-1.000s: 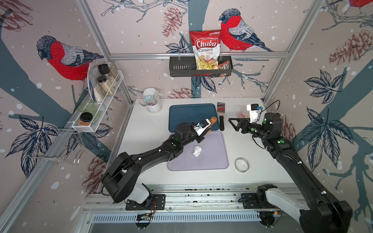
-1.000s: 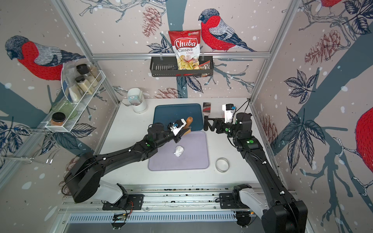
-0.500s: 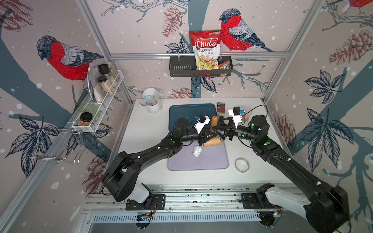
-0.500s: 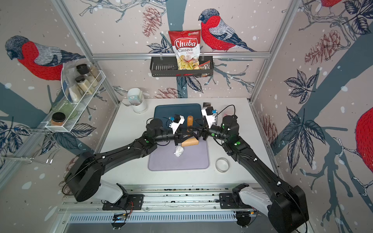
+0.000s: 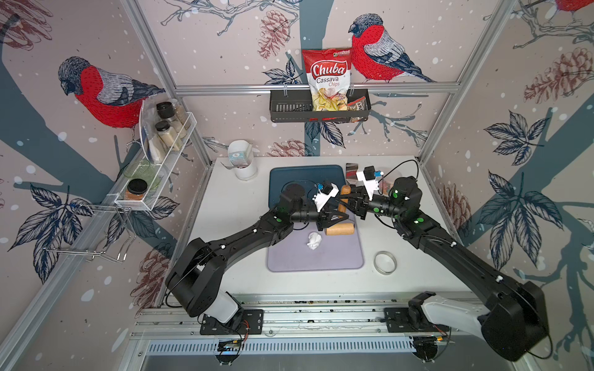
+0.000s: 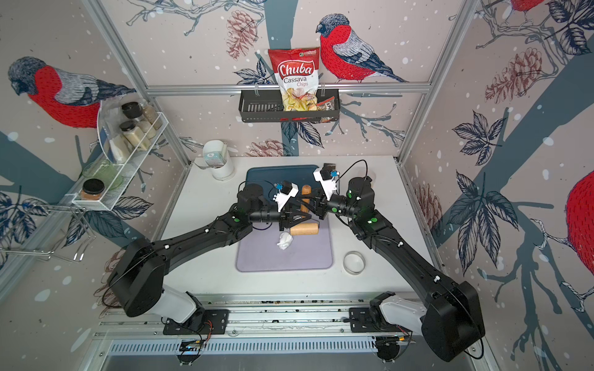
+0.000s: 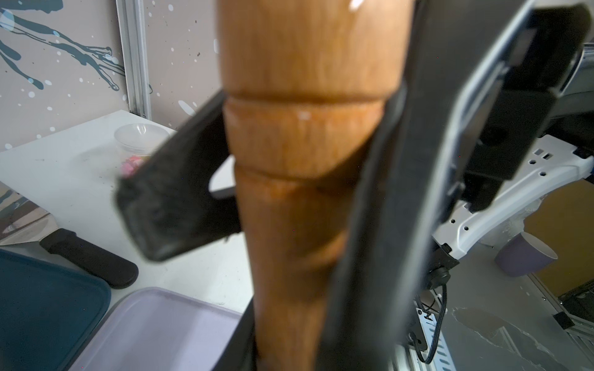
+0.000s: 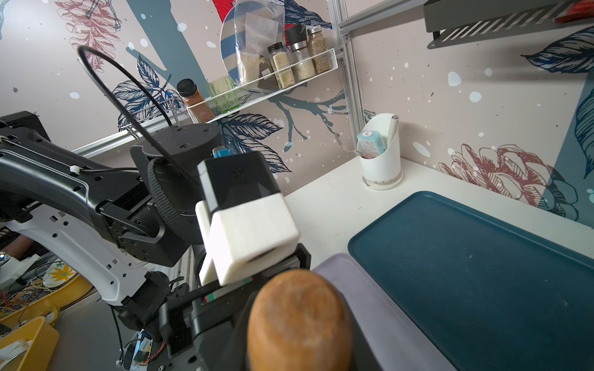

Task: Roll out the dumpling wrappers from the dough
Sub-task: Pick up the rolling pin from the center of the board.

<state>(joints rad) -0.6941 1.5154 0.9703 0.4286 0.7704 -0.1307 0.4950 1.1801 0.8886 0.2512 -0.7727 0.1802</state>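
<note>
A metal ring (image 5: 385,262) sits near right on the table (image 5: 238,225). The lumpy dough (image 5: 314,241) lies on the lilac tray (image 5: 321,260). Just beyond, the left fingers (image 5: 332,218) and right fingers (image 5: 355,205) both clamp the rolling pin (image 5: 340,230).

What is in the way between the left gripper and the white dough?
Nothing I can see. The dough lies bare on the lilac tray, just beside the left gripper, which is shut on the rolling pin.
</note>
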